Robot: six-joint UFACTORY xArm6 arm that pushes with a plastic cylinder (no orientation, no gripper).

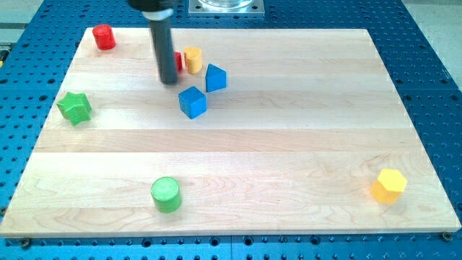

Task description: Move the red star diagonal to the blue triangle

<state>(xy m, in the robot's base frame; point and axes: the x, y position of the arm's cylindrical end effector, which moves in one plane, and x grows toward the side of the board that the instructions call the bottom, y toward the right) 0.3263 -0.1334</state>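
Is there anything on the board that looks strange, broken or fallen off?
Nothing looks damaged, and every block lies on the wooden board. One point only: a red block is mostly hidden behind the rod, just above my tip, so its shape cannot be made out.

My tip [168, 81] stands on the wooden board [289, 152] near the view's top, just left of a red block [177, 61] it mostly hides; possibly the star, though the shape cannot be made out. A yellow block [192, 59] sits just right of it. The blue triangle [215, 78] lies beside that, with a blue cube [193, 102] below. 1 red cylinder [105, 36] sits top left, a green star [74, 107] at left, a green cylinder [166, 194] at bottom, a yellow hexagon [389, 185] bottom right.
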